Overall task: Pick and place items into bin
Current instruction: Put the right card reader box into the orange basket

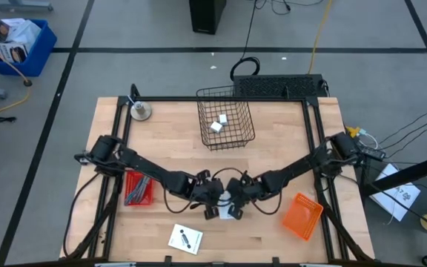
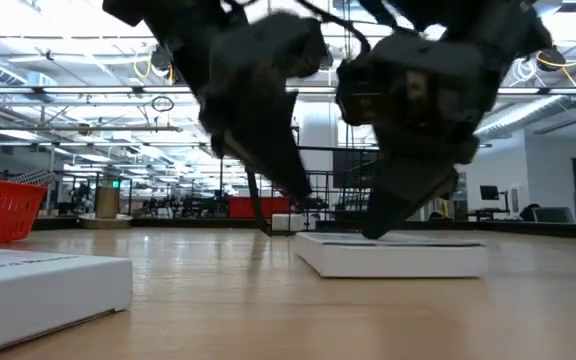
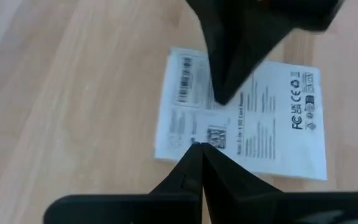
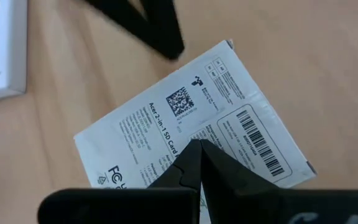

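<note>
While both arms meet mid-table, I see the left gripper and right gripper clenched empty, tips over a white printed card.

White box on worktop: label reads "Acer 2-in-1 SD Card", seen in right wrist view. Same label carries QR code, barcode, partial "FC" mark at edge. Left wrist view of box: marks "UK CA", "CE", "FC" legible, plus recycling-type symbols, barcode, QR code; small print too fine to read. Second white box: black marks only, not legible. No other readable text.
</note>
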`<state>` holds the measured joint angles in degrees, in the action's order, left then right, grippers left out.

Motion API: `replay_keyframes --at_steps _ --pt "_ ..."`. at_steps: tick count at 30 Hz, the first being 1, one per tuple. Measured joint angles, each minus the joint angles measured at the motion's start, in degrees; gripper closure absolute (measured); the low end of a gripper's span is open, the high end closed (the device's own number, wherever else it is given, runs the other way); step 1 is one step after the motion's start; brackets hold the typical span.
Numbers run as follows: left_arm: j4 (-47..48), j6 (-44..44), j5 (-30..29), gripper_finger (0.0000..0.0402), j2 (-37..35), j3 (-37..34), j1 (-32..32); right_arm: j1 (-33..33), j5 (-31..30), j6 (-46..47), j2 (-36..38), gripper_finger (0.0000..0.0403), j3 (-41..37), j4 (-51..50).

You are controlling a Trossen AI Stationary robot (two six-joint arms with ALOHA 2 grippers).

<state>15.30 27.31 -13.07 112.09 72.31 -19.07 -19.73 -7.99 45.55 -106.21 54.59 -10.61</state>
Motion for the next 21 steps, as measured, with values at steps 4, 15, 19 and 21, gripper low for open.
replay_keyframes --at_steps 4,15,19,21 --pt "-0.5 1.2 1.7 0.0389 2.1 0.0 -0.2 0.3 -2.8 -1.3 2.2 0.0403 0.0 0.3" --pt "-2.7 1.6 -0.4 0.0387 2.9 0.0 -0.5 -5.3 -12.2 2.0 12.0 0.0403 -0.3 -4.7" --pt "-5.7 0.2 -0.5 0.0396 2.9 0.0 0.0 -6.6 -12.8 4.7 12.1 0.0403 -0.2 -5.2" --pt "-7.7 -1.4 -0.5 0.0398 2.9 0.0 0.6 -7.5 -12.5 9.3 12.3 0.0403 -0.2 -8.9"
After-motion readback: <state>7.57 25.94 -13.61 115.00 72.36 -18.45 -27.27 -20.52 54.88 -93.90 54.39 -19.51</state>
